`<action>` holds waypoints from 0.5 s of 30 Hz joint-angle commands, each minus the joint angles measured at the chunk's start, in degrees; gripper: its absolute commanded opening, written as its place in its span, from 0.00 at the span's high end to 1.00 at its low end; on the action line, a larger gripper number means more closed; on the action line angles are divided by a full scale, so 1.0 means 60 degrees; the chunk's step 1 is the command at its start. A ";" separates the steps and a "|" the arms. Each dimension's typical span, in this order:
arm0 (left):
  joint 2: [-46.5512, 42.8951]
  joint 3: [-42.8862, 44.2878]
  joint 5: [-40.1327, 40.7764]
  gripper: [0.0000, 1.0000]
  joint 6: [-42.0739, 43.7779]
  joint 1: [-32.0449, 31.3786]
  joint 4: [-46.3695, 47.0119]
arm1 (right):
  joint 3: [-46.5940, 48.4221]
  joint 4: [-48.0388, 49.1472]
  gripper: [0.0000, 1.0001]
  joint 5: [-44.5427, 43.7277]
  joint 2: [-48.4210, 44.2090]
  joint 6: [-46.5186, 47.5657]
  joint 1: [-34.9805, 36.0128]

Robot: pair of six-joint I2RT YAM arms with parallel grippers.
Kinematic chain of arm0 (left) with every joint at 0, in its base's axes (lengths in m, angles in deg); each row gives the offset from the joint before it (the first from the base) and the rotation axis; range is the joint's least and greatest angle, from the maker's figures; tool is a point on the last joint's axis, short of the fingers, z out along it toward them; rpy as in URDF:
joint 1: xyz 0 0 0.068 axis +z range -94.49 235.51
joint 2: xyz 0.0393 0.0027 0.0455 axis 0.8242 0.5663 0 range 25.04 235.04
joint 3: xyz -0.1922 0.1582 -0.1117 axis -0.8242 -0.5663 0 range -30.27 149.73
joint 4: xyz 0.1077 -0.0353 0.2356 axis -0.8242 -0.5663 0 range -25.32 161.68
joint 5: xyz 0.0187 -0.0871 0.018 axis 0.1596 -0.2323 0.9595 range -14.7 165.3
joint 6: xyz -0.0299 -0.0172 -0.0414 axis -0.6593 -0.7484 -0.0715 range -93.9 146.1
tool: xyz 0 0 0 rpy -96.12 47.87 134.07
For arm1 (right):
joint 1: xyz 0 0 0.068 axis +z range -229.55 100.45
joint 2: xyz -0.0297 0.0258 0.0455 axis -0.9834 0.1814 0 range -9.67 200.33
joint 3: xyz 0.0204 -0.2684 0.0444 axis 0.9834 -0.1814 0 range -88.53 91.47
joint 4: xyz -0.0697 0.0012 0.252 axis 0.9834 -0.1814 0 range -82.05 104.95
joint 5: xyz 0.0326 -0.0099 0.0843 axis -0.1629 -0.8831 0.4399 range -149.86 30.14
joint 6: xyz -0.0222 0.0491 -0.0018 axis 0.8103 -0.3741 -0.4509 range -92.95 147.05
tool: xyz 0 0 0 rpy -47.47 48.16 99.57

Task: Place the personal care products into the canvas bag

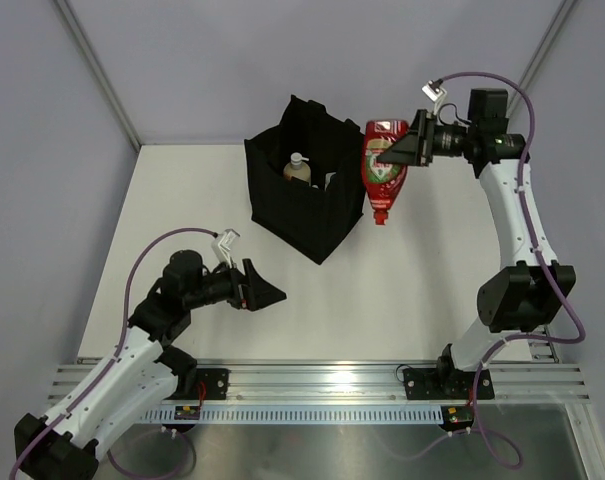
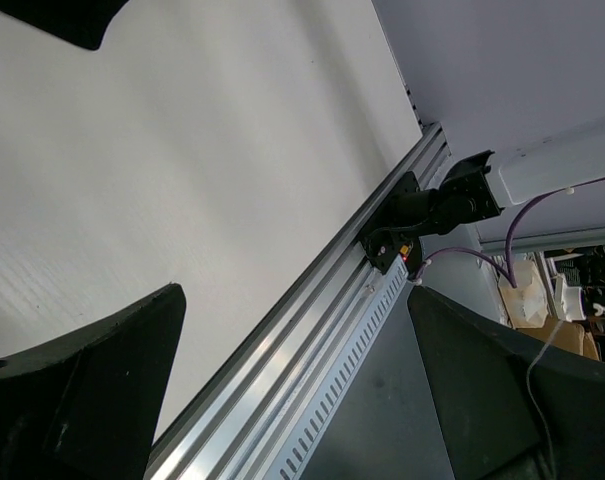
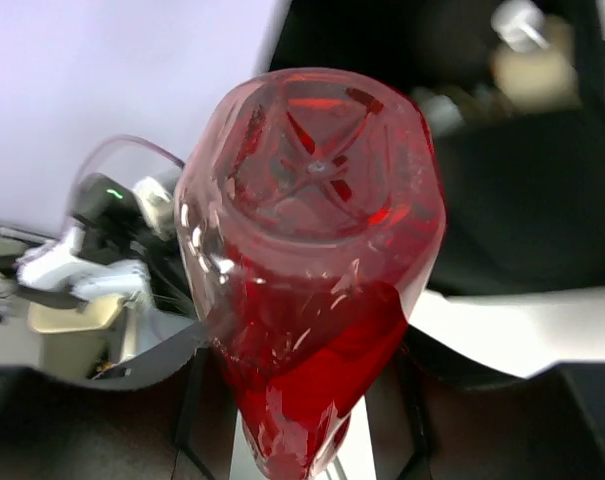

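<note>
The right fingers [image 1: 406,148] are clamping the red squeeze bottle [image 1: 384,172] around its body, just beside the right wall of the canvas bag [image 1: 317,215]. The bottle is probably needing a leftward carry over the open mouth, clearing the rim and the 1 capped bottle [image 1: 297,168] inside, before any release. The right arm is stretching far and high, while the left fingers [image 1: 270,294] are gaping empty, well above the table [image 1: 412,290].

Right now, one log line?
right gripper: shut on red bottle, beside bag | left gripper: open, empty | white-capped bottle: in bag
</note>
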 commanded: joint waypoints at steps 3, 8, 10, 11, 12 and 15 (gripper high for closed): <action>-0.0079 0.0630 0.0344 0.01 0.0278 -0.0041 -0.0071 | 0.3738 0.5291 1.00 0.0748 0.1897 -0.5847 0.1537; -0.0269 0.0572 0.0520 0.01 0.0249 -0.0041 -0.0013 | 0.5420 0.5935 1.00 -0.0845 0.3032 -0.5848 0.2226; -0.0241 0.0513 0.0594 0.01 0.0293 -0.0041 0.0031 | 0.5759 0.6432 1.00 -0.1199 0.3544 -0.6328 0.2271; -0.0153 0.0513 0.0594 0.01 0.0322 -0.0041 0.0031 | 0.6109 0.6449 1.00 -0.1767 0.3691 -0.6274 0.2286; -0.0080 0.0542 0.0623 0.01 0.0395 -0.0041 0.0031 | 0.6272 0.6318 1.00 -0.2164 0.3983 -0.5882 0.2359; 0.0140 0.0688 0.0725 0.01 0.0527 -0.0041 -0.0012 | 0.6813 0.5195 1.00 -0.3293 0.4554 -0.3929 0.2709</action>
